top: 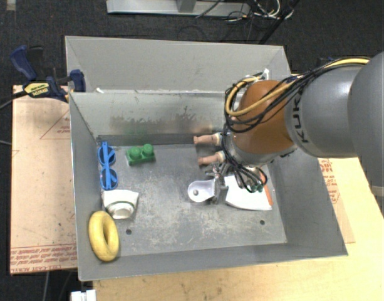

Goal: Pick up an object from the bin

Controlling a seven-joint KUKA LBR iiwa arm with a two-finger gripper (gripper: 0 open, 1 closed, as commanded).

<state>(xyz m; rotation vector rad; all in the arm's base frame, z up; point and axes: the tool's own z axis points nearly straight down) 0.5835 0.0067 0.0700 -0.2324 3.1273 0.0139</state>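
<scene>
My gripper (pixel 219 184) reaches down from under the arm's orange cover onto the bin floor, right of the middle. A white plastic piece with a round end (pixel 200 192) lies right against its left side. Whether they touch is unclear. A flat white card with a reddish edge (pixel 250 199) lies just to the gripper's right, partly under the arm. Two pale pink stubs (pixel 208 139) (pixel 210 160) poke out to the left from beneath the cover, a little behind the gripper.
Along the bin's left side lie blue toy glasses (pixel 106 164), a green block (pixel 141 155), a white cup-like piece (pixel 120 204) and a yellow ring (pixel 104 235) at the front left corner. The arm covers the bin's right rear part.
</scene>
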